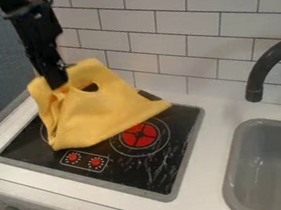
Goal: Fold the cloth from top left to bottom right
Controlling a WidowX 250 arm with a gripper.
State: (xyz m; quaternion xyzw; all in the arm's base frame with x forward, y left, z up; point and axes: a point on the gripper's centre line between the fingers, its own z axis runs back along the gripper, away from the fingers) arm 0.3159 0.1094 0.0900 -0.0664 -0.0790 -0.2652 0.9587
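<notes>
The one black gripper (57, 83) is pinched shut on the top of the one yellow cloth (107, 113). It hangs over the far left part of the black stove top (161, 168). The cloth is bunched up there, and its low edge rests on the stove top. On the stove top are one red burner (139, 135) and two little red dials (73, 157) with white marks around them. One gray sink (272, 153) and one dark tap (271, 59) are right of the stove top.
</notes>
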